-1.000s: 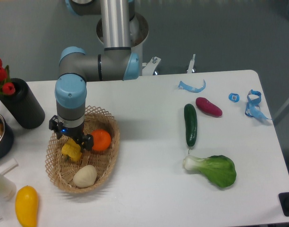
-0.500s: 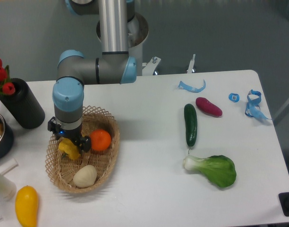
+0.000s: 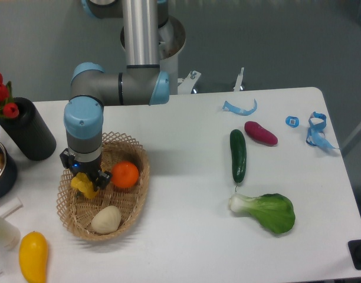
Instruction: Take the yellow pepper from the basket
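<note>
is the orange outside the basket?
No, the orange sits inside the basket, beside the yellow pepper under the tool.

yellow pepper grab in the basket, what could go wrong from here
1. The gripper covers only the top of the yellow pepper; its lobed shape might slip out on the lift.
2. The orange sits right beside the fingers, so a sideways move could knock it.
3. The basket is light wicker; a finger catching the weave could drag it along. Whether the jaws have closed cannot be told here.
</note>
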Robot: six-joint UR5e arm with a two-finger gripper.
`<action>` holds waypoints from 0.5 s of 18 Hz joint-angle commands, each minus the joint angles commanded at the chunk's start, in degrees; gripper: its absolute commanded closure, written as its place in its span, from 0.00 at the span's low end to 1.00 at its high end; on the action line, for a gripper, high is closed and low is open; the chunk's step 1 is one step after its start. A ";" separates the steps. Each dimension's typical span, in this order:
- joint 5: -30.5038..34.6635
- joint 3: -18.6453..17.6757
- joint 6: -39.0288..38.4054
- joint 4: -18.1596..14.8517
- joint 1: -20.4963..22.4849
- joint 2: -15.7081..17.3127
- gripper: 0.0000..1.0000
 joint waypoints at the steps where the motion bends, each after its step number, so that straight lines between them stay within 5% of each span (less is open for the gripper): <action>1: 0.09 0.52 0.17 0.00 0.26 0.44 0.82; 9: 0.79 11.33 0.97 -0.09 8.25 5.54 0.81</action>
